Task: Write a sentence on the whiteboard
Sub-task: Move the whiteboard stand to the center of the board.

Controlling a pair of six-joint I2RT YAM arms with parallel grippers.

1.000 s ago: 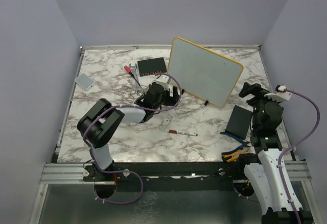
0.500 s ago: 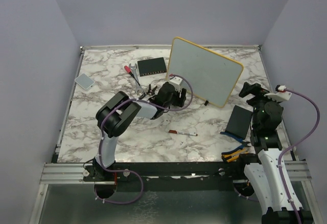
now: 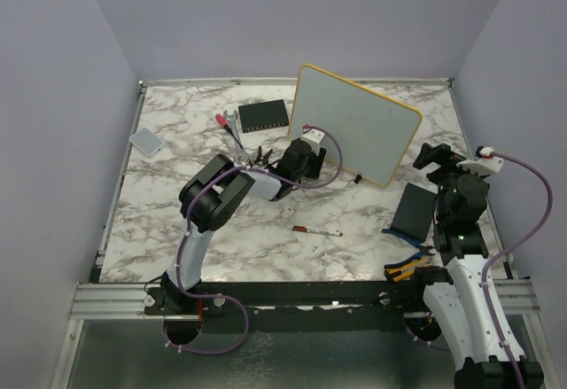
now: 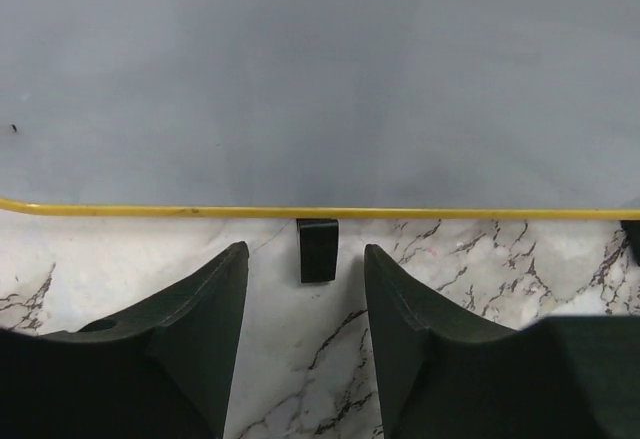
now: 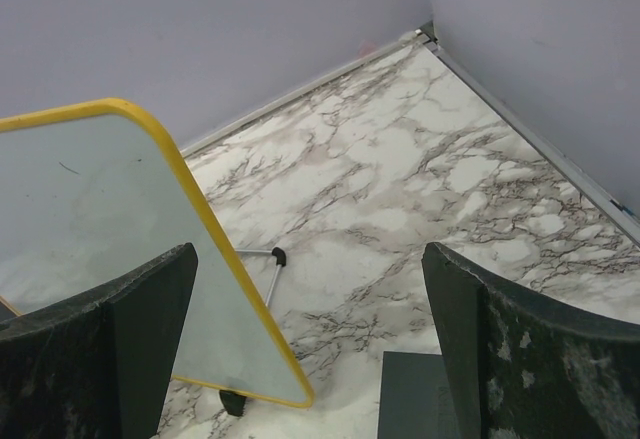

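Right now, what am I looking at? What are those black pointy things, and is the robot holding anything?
These are two robot arms bolted to a marble table. Each arm ends in a gripper: two black fingers that pinch like tongs. One picture looks down from above. The other two come from small cameras on the wrists, so you see the fingers up close. The left gripper faces the bottom edge of the whiteboard, near one of its black feet. The right gripper hangs beside the board. Both are open and hold nothing. On the table lie a marker pen, a black box, some hand tools and a flat dark pad. I see no words on the board.
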